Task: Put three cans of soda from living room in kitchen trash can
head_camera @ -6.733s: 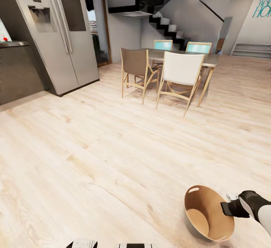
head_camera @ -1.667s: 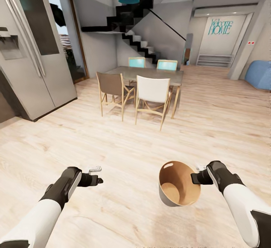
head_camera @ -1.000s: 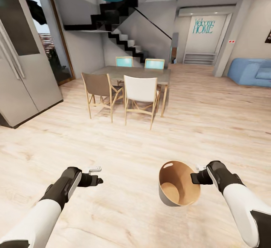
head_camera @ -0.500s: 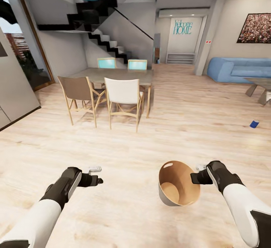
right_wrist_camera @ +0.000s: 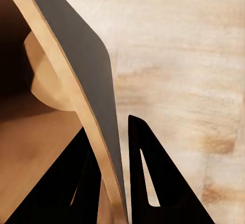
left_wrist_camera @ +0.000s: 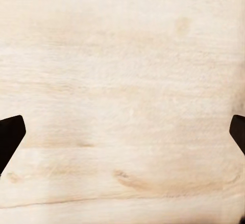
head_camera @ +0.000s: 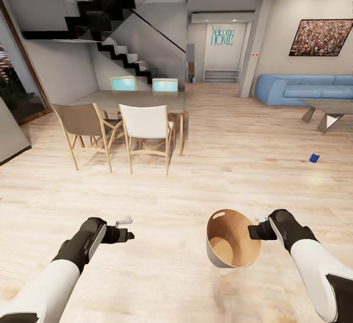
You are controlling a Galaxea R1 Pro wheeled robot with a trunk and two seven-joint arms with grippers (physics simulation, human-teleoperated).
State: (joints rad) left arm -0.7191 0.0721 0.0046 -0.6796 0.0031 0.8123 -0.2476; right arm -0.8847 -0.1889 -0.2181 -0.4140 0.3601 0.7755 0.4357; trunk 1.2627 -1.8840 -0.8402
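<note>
The trash can (head_camera: 234, 239) hangs tilted over the wood floor (head_camera: 162, 200) at near right, the right gripper (head_camera: 258, 229) pinching its rim; one of its fingers (right_wrist_camera: 153, 183) lies outside the wall, one inside. It looks light, stiff and thin-walled. The left gripper (head_camera: 128, 228) is spread, empty. A blue soda can (head_camera: 314, 157) lies far right: light, smooth, best taken round its body.

Light wood floor (head_camera: 235, 166) w/ blue can (head_camera: 314, 157) lying far right, dining table (head_camera: 132, 99) + chairs on it.
</note>
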